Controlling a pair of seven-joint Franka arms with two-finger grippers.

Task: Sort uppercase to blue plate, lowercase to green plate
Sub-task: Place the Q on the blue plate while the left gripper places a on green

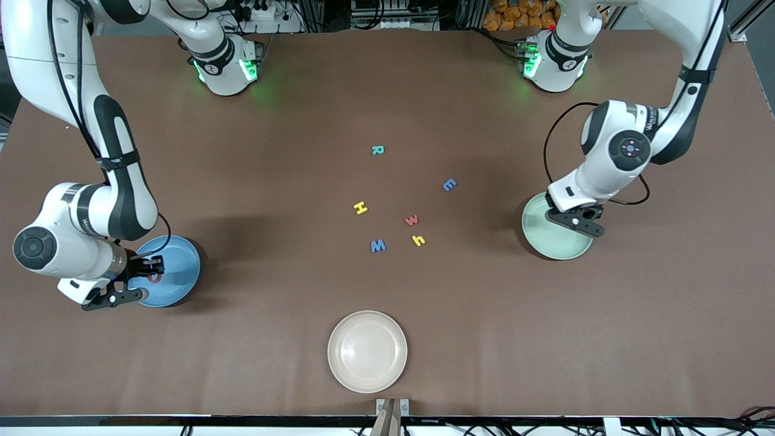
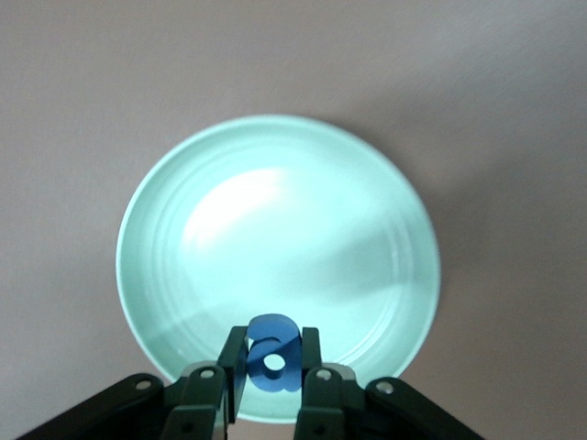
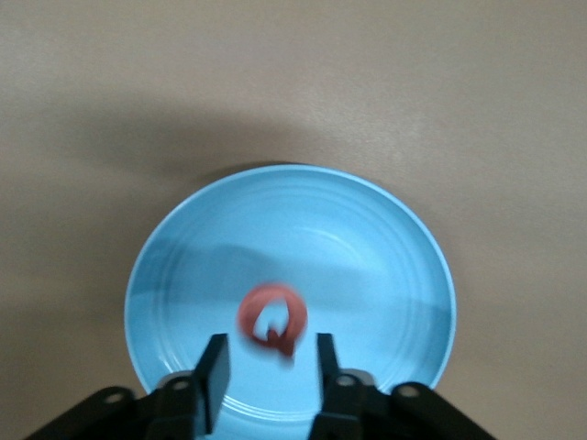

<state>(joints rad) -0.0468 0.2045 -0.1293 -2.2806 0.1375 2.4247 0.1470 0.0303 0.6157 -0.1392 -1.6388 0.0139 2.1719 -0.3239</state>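
Right gripper hung open over the blue plate, the red Q blurred, apparently dropping free. Left gripper pinched the blue a over the green plate. Featherlight, squashy foam, I reckoned; best nipped across its flat faces.

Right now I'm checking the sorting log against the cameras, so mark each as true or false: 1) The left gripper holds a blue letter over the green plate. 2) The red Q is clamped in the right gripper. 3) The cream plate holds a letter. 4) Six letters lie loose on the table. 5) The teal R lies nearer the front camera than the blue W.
1) True: the left gripper is shut on the blue a-like letter over the green plate.
2) False: the right gripper has its jaws apart; the red Q is free over the blue plate.
3) False: the cream plate holds nothing.
4) True.
5) False: the teal R lies farther than the blue W.
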